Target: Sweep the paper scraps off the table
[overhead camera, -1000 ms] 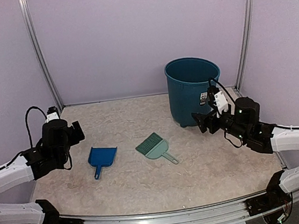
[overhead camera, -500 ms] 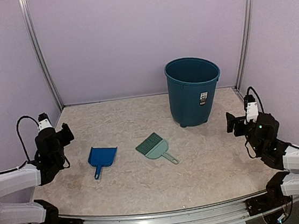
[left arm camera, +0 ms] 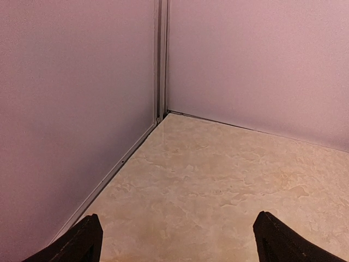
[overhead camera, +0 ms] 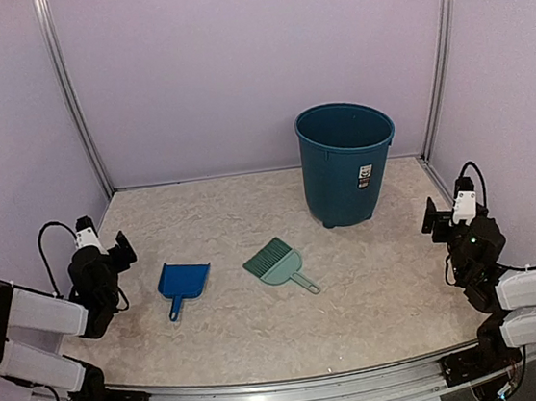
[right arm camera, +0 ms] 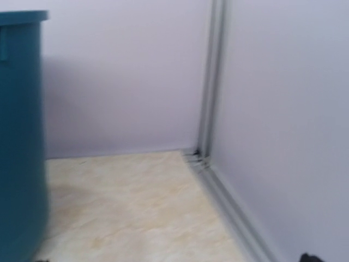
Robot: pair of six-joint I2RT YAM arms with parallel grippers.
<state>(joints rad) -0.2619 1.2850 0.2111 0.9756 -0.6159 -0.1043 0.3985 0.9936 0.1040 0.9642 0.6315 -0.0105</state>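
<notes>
Left gripper [left arm camera: 177, 240] and right gripper [overhead camera: 433, 217]: fingers spread, empty. Dustpan [overhead camera: 182, 281] and hand brush [overhead camera: 275, 263] lie between them. No paper scraps visible, so sweeping appears complete and no further move seems needed.

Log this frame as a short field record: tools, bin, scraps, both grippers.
table: beige, marbled
paper scraps: none visible in any view
dustpan: blue, lying left of centre, untouched
hand brush: pale green, right of the dustpan, apart from it
bin: teal, upright, back right
left gripper: open, empty, near the left wall
right gripper: open, empty, near the right wall
</notes>
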